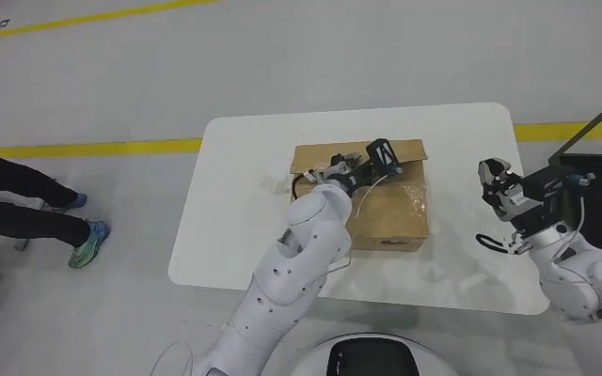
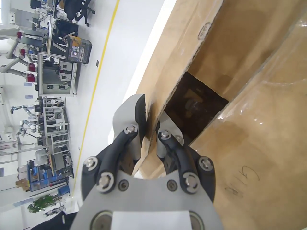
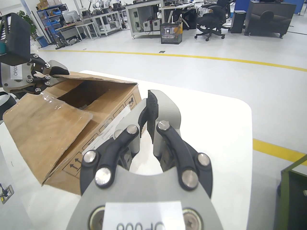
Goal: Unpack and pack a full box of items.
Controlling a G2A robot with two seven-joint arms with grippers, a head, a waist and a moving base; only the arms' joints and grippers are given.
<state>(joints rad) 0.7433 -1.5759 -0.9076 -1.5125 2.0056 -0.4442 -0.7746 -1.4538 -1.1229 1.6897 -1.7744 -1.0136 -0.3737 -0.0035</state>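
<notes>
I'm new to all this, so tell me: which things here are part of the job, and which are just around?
Job: box; its flap, pinched in the left gripper; right gripper beside the box; table.
Just around: yellow floor line; office chairs.

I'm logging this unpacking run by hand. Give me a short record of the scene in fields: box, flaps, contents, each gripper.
box: cardboard box on the white table
far flap: raised flap, its edge pinched by the left gripper
near flap: taped flap, lying over part of the top
contents: opening is dark, items too dim to name
right gripper: right gripper shut, empty, beside the box and apart from it
</notes>
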